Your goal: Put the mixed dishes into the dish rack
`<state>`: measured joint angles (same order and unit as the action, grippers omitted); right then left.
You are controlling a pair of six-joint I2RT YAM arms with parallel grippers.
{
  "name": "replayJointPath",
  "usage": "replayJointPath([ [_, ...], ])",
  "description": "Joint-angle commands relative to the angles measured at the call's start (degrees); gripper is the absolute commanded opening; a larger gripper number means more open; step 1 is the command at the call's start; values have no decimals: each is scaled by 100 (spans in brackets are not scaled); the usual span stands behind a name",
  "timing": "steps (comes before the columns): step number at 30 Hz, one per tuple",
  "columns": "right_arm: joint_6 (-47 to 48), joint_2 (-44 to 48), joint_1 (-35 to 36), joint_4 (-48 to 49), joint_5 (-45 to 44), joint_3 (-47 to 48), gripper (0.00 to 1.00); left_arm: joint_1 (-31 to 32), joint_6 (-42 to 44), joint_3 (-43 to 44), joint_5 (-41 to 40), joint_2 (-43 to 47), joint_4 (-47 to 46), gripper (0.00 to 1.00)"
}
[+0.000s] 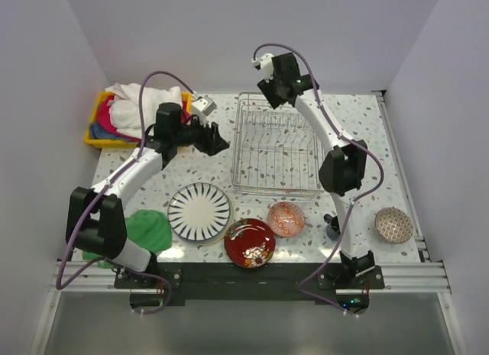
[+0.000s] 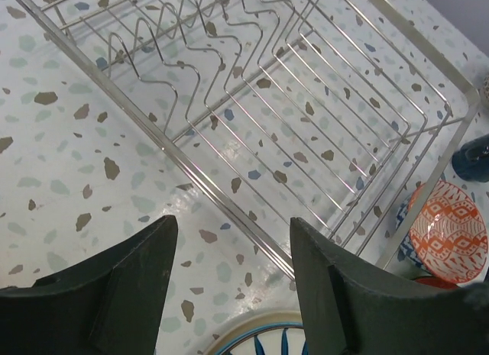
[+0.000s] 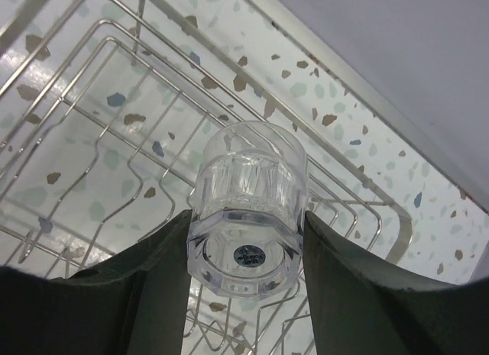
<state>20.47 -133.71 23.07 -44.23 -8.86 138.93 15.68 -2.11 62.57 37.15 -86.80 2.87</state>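
R end effector (image 3: 246, 221) grips clear glass (image 3: 250, 179) mouth-down over dish rack (image 3: 92, 103), prob to drain; L end effector (image 2: 233, 227) open, empty

glass (image 3: 248, 210) over dish rack (image 1: 276, 145), plates (image 1: 199, 211) before it

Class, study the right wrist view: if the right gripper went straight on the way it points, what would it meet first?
Most likely the dish rack: the right gripper points down into its wires, and the clear glass it holds would touch them first. Depth is unclear.
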Motion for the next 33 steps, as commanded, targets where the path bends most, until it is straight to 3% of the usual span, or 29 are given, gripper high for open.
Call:
replayJointPath([
  [1,-104,-85,-224,-262,121,336,0,75,422,-60,21,58,152,66],
  [11,-386,-559,-847,-481,605,573,0,75,659,-306,126,50,512,69],
  [33,-667,-956,-1199,-1273,878,600,0,75,624,-333,161,-232,504,72],
])
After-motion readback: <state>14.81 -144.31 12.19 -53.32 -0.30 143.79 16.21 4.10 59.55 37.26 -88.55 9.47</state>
